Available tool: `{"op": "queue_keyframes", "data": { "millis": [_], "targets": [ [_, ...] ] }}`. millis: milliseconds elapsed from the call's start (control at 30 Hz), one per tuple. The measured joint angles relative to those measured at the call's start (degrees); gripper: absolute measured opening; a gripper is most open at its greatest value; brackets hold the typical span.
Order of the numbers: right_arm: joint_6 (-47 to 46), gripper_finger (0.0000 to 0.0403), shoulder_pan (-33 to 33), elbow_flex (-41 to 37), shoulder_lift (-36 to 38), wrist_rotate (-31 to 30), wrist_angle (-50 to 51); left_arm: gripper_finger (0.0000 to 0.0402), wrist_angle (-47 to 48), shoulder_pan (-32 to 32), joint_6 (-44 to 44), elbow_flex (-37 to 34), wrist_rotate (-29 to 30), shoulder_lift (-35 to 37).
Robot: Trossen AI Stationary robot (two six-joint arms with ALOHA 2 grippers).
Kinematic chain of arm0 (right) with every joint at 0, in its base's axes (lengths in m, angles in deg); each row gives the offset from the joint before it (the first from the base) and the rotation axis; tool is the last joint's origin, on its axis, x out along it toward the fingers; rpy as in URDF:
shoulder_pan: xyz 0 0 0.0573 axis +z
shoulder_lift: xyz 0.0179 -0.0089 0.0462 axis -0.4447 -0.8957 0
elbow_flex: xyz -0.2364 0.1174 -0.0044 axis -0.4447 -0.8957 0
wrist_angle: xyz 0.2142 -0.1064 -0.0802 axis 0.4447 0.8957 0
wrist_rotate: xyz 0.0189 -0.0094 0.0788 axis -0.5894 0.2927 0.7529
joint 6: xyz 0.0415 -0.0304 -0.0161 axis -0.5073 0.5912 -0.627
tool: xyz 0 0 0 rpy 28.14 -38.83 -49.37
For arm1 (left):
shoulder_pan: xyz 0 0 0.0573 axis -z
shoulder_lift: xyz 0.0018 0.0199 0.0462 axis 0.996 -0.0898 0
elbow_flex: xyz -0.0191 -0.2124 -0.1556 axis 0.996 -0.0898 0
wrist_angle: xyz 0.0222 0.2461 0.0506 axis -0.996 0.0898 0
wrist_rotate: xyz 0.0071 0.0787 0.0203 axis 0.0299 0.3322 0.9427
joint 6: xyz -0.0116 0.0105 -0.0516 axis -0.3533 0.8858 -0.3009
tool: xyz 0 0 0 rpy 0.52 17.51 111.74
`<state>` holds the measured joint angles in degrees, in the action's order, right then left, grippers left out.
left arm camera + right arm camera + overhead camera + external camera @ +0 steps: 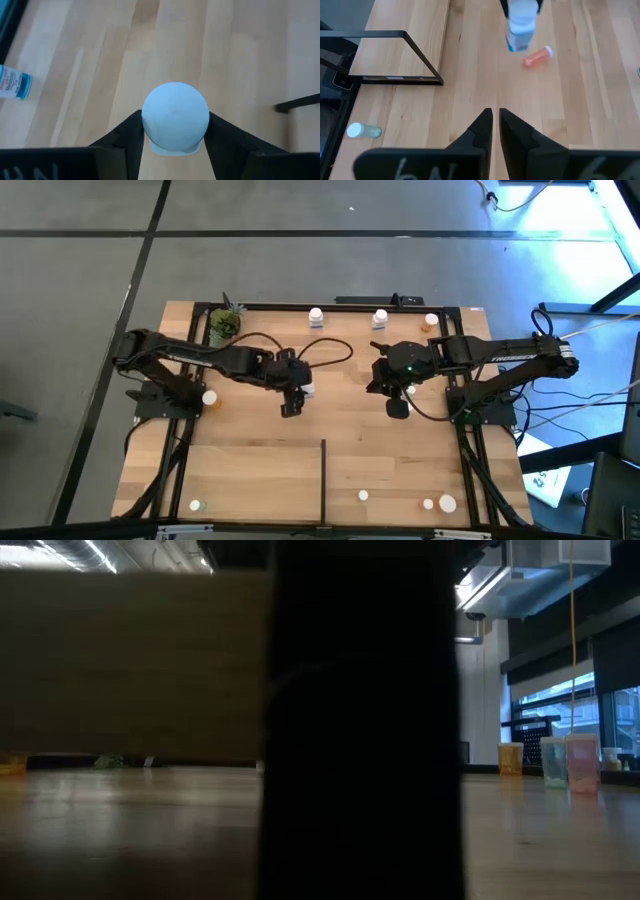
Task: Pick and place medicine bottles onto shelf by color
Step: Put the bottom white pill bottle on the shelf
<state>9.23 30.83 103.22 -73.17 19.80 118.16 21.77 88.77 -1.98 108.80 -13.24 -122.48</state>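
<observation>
My left gripper (297, 396) is over the open table top behind the light-wood shelf (250, 450) and is shut on a white medicine bottle (175, 116), whose round white cap faces the wrist camera. The same bottle, with its blue label, shows in the right wrist view (520, 27). My right gripper (397, 406) is to the right of it, shut and empty (495, 120). An orange bottle (537, 56) lies on its side on the wood near the held bottle. A pale green bottle (364, 131) lies by the black frame. My left gripper pinches the bottle between its two fingers at the sides of the cap end (146, 128). The fingers (127, 135) come from above, pointing down. The bottle stands upright below them, cap up. Whether its base touches the wood, I cannot tell.
Two white bottles (316, 315) (380, 318) and an orange one (431, 322) stand along the far bar. Others lie near the front edge (196, 505) (363, 496) (447, 503). A thin black divider strip (323, 475) runs to the front; a potted plant (225, 325) stands far left.
</observation>
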Motion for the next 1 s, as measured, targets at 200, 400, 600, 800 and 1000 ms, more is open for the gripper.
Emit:
{"op": "queue_keyframes", "data": {
  "millis": [200,400,600,800,1000],
  "targets": [
    [0.0,0.0036,0.0,0.0,0.0,0.02,-0.36,0.0166,4.14,4.94,-4.52,-0.05,4.26,4.6],
    [0.0,0.0036,0.0,0.0,0.0,0.02,-0.79,0.0166,4.61,8.47,-6.47,-0.03,5.16,7.33],
    [-1.73,0.0036,-0.01,0.0,0.0,0.04,-0.83,0.0166,11.3,13.67,-12.58,-0.04,5.29,7.48],
    [3.42,0.0036,0.0,0.0,0.0,4.83,-4.6,0.0166,15.06,21.78,-22.0,-0.04,6.57,7.13],
    [12.2,0.0036,1.34,0.0,0.0,14.41,-11.35,0.0166,15.94,31.43,-32.78,-0.03,9.5,7.37]
  ]
}}
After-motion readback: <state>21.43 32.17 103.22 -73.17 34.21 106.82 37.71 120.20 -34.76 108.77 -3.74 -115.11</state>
